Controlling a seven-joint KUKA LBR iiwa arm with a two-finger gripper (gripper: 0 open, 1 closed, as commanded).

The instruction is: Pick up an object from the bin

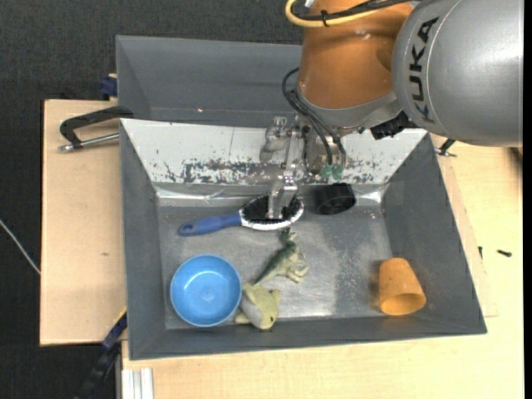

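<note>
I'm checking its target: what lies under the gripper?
The black-bristled head of a blue-handled brush lies under the gripper. The gripper covers part of that head, so whether they touch cannot be seen.

brush (259, 214) blocks rear, R-ctr floor (349, 256) open

Gripper (281, 196) hides part of the blue-handled, black-bristled brush (249, 218) beneath it. Black round object (334, 199) just right of it: kind indeterminate. Grey metal arm (470, 56) cut by picture edge.
</note>
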